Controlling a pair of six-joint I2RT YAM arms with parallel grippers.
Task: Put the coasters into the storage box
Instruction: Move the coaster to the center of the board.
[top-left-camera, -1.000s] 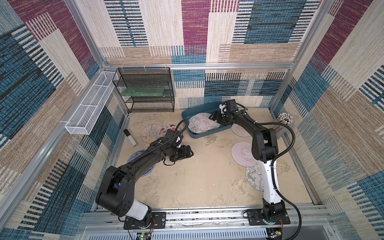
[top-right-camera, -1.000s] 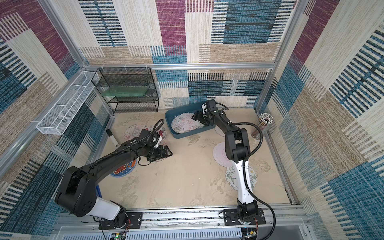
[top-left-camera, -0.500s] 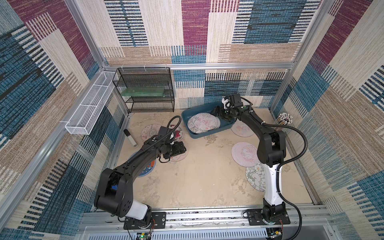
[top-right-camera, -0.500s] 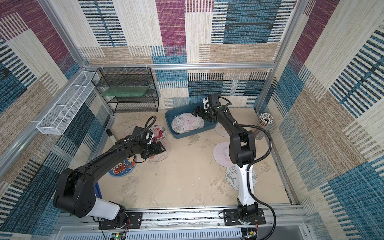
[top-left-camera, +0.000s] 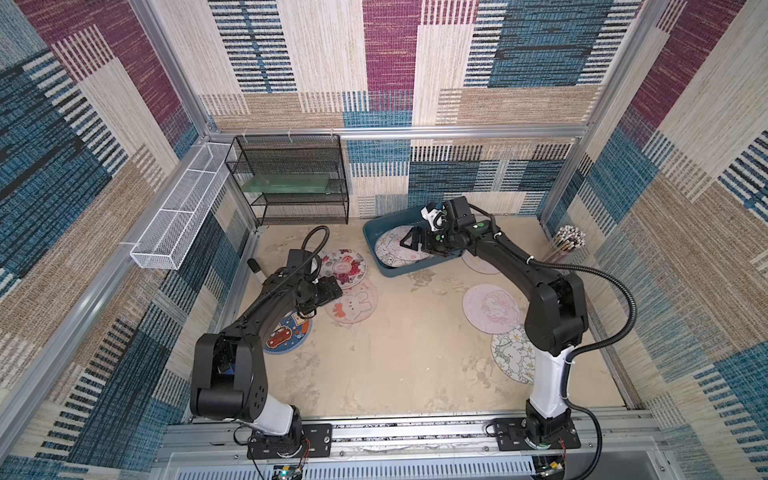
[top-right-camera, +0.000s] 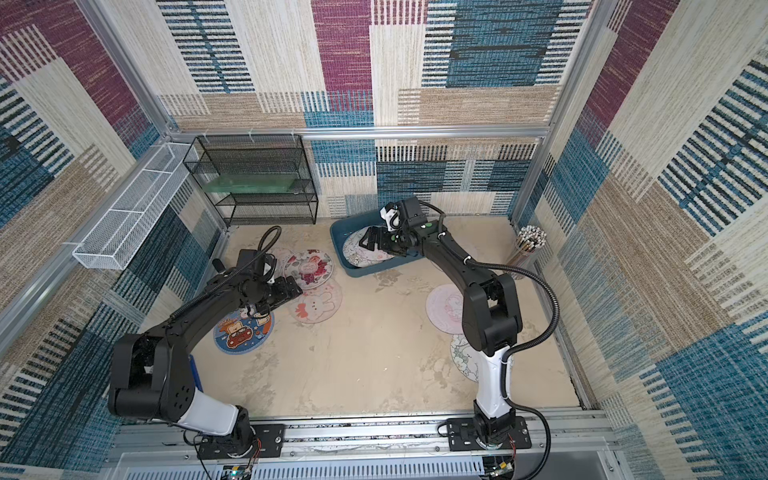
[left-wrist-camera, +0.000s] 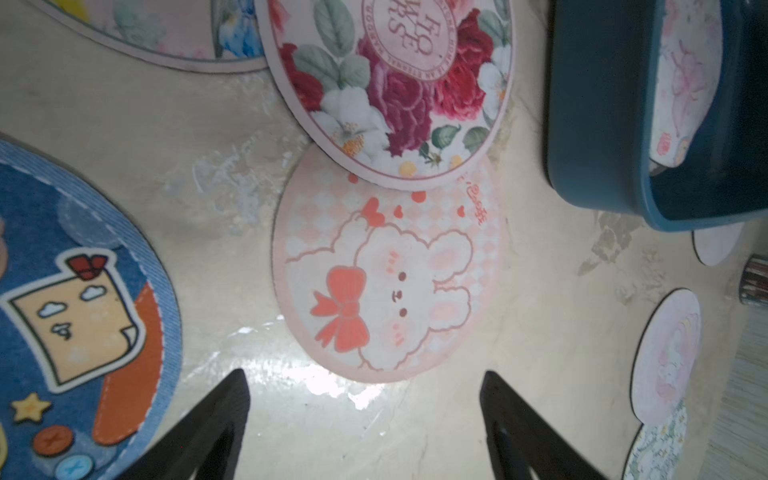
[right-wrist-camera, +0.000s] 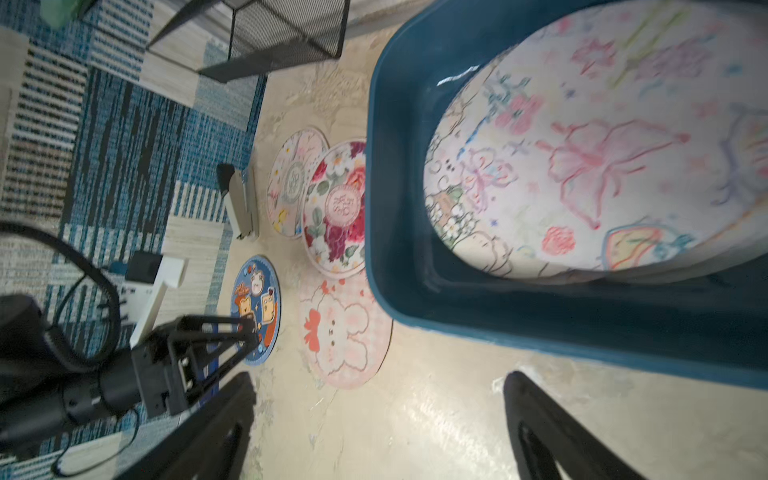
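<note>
Thin round pink bunny-print coaster lies on the beige counter near the teal plastic storage box. Left pincer and right pincer gape empty. Probably light, floppy: pinch its exposed edge.

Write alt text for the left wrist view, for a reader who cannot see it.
The open left gripper faces a pink bunny coaster on the table. A rose coaster overlaps its far edge; the teal storage box stands nearby, coasters inside.

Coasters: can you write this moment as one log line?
left gripper: open, empty, near bunny coaster | right gripper: open, empty, above storage box | inside: butterfly coaster on top | table: several coasters waiting
</note>
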